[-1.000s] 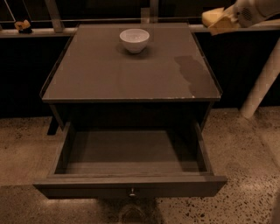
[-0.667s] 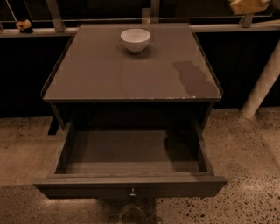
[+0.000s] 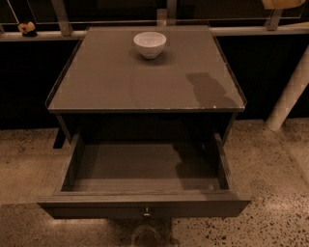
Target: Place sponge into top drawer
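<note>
The top drawer [image 3: 96, 208] stands pulled out at the front of the dark cabinet. Its inside shows nothing in it, and its round metal knob [image 3: 146, 211] faces me. Only a pale yellow sliver at the top right edge shows of my gripper [image 3: 285, 4], high above and behind the cabinet's right back corner. I cannot tell whether that sliver is the gripper itself or the sponge. No sponge shows on the cabinet top or in the drawer.
A white bowl [image 3: 149, 44] sits at the back middle of the cabinet top [image 3: 145, 87]. A tiny yellow lump with a dark base [image 3: 27, 29] rests on the rail at the far left. A white slanted post [image 3: 289, 96] stands at the right. The floor is speckled.
The arm with its pale yellow end has moved up at the top right and is almost out of view. The drawer and the bowl have not moved.
</note>
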